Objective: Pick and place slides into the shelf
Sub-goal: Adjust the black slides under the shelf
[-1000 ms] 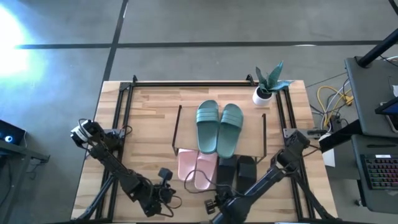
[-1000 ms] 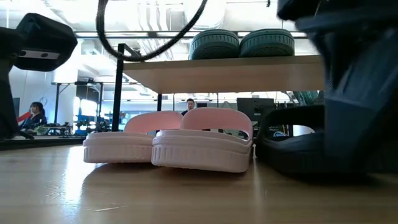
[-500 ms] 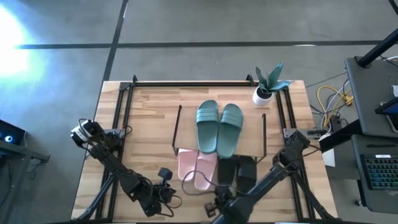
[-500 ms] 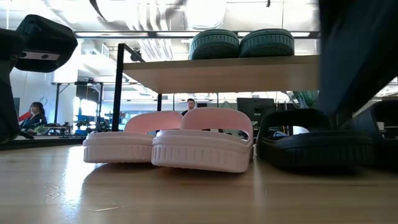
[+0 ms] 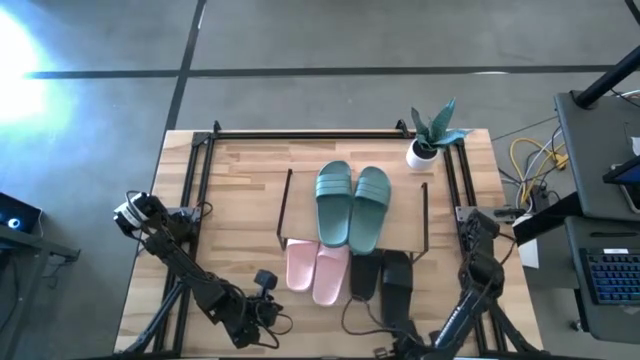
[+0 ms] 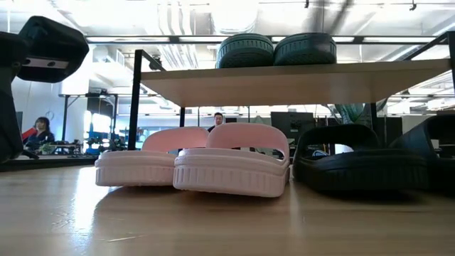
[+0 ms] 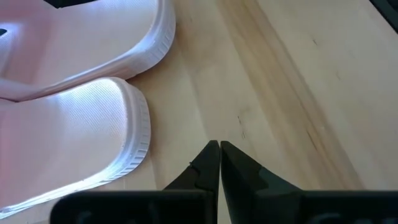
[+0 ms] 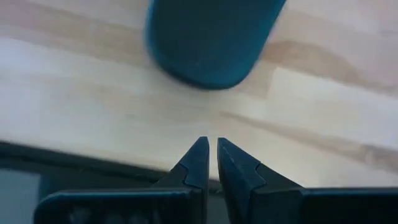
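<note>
Two teal slides (image 5: 352,203) lie sole-down on top of the shelf (image 5: 408,218), and the low view shows them on its board (image 6: 284,82). Two pink slides (image 6: 206,167) and two black slides (image 6: 362,167) stand on their soles on the table, at the shelf's near edge. My left gripper (image 7: 219,152) is shut near the table's front edge, just left of a pink slide's heel (image 7: 81,137), and touches nothing. My right gripper (image 8: 209,149) hovers shut over the table's near edge, a short way off a black slide's heel (image 8: 211,37).
A potted plant (image 5: 430,135) stands at the table's far right corner. My right arm's black cable (image 5: 355,318) hangs over the table in front of the black slides. Black frame rails (image 5: 200,180) run along the table's sides. People (image 6: 39,131) are in the room behind.
My right gripper has drawn back from the black slides toward the table's near right, risen, and passed out of the low view. Its fingers stayed shut. The black slides remain on the table, now in plain sight.
</note>
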